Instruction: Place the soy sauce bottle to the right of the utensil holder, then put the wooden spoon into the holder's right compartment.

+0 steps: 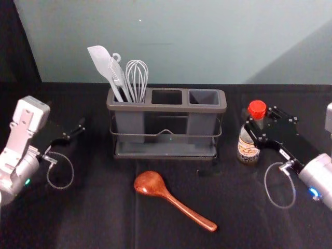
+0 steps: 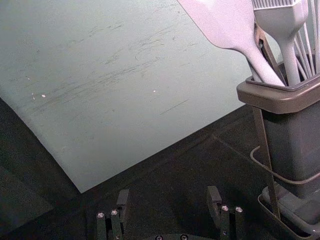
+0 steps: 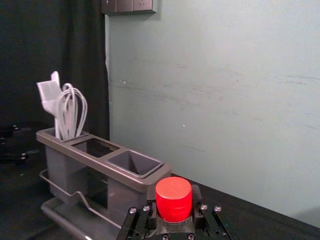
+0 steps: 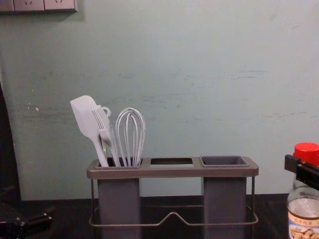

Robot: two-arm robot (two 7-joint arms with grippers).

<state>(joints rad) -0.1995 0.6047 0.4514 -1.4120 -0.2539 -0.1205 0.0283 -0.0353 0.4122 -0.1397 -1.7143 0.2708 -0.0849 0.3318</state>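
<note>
Jaws on my right gripper [image 1: 256,124] pinch the soy sauce bottle [image 1: 248,147] just below its red cap, off the holder's right side; those on my left gripper [image 1: 74,130] are spread wide, out to its left. Behind everything I've got a pale grey-green wall [image 1: 207,46], then the black-covered surface [image 1: 93,207]. The utensil holder [image 1: 166,108] carries a whisk [image 1: 137,65] and spatula [image 1: 99,58] in its left compartment. The wooden spoon [image 1: 150,183] lies in front, handle angled toward me and rightward.

No text is legible (the bottle label [image 4: 304,224] is too small).
</note>
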